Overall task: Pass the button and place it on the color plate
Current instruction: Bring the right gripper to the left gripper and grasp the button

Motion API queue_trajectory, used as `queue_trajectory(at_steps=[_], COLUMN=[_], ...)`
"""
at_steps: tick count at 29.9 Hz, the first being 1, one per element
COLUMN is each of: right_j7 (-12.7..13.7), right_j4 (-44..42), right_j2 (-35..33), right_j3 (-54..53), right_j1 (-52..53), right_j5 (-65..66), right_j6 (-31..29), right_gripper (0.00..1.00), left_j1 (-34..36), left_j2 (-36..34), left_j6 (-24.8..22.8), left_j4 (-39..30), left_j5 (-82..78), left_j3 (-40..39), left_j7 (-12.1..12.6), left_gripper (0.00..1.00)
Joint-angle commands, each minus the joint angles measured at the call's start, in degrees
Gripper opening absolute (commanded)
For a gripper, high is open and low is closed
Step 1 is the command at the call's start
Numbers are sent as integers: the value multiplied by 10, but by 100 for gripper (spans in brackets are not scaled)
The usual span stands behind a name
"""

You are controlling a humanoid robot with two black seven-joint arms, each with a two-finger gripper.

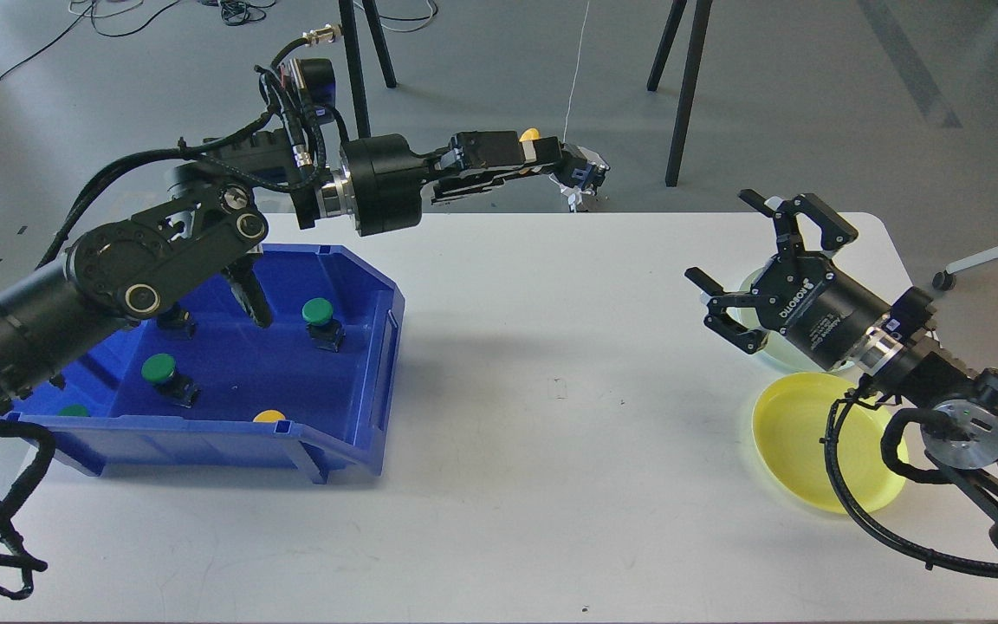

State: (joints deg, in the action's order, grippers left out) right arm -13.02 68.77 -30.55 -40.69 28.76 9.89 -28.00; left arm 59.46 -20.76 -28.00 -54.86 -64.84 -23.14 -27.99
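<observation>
My left gripper point(570, 165) is shut on a yellow button point(531, 135) and holds it high above the table's far edge, right of the blue bin point(352, 381). My right gripper point(746, 260) is open and empty, its fingers spread and pointing left over the pale green plate point(752, 279), which it mostly hides. The yellow plate point(798, 433) lies in front of it, partly behind my right arm. In the bin lie two green buttons point(319, 310) point(158, 368), the edge of a third point(74, 410) and a yellow one point(269, 416).
The white table point(516, 451) spans the view between the bin and the plates. Black stand legs point(677, 95) and cables are on the floor behind the far edge.
</observation>
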Motion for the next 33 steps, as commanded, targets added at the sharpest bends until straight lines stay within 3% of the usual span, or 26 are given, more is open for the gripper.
queue_trajectory(at_steps=[1, 10, 21, 22, 23, 25, 26, 31, 33], right_j7=[-13, -40, -40, -40, -40, -46, -48, -49, -48], right_j4=[-29, -91, -91, -90, -90, -91, -91, -91, -91], right_j2=[56, 153, 167, 167, 167, 168, 167, 167, 167], right_j3=[21, 23, 34, 34, 34, 34, 34, 36, 35], right_j1=[48, 107, 109, 109, 109, 109, 109, 109, 109], right_j5=[-2, -6, -14, -14, -15, -14, -14, -12, -13], right_j6=[0, 0, 0, 0, 0, 0, 0, 0, 0], right_gripper=[99, 99, 92, 89, 79, 49, 42, 8, 6], left_j1=[-2, -2, -2, -2, -2, -2, -2, -2, -2], left_j2=[0, 0, 1, 1, 1, 1, 1, 1, 1], left_j6=[0, 0, 0, 0, 0, 0, 0, 0, 0], left_j4=[-1, 0, 1, 1, 1, 2, 1, 2, 2], left_j5=[1, 5, 6, 6, 6, 5, 6, 6, 6], left_j3=[-1, -1, -2, -2, -1, -1, -2, -2, -2], left_j7=[0, 0, 0, 0, 0, 0, 0, 0, 0], left_gripper=[4, 4, 4, 4, 4, 4, 4, 4, 4])
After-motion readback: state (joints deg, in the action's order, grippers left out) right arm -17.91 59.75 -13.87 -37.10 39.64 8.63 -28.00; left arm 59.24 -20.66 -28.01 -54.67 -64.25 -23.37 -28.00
